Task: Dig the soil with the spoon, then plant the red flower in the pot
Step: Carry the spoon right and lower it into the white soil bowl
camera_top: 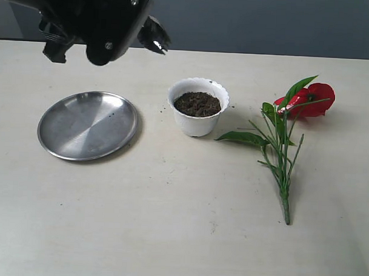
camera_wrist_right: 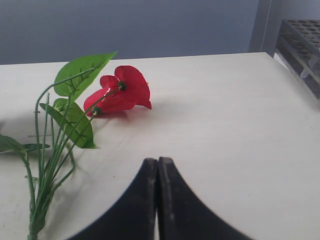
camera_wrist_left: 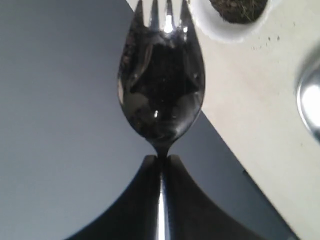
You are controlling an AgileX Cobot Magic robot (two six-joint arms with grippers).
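Note:
My left gripper is shut on the spoon, whose notched steel bowl sticks out past the fingertips. In the exterior view the spoon hangs above the table's far edge, up and to the left of the pot. The white scalloped pot holds dark soil. The red flower lies flat on the table right of the pot, its stalks running toward the front. My right gripper is shut on nothing, a short way from the red flower.
A round steel plate lies left of the pot, under the left arm. A few soil crumbs dot the table between plate and pot. A dark rack stands off the table's side in the right wrist view.

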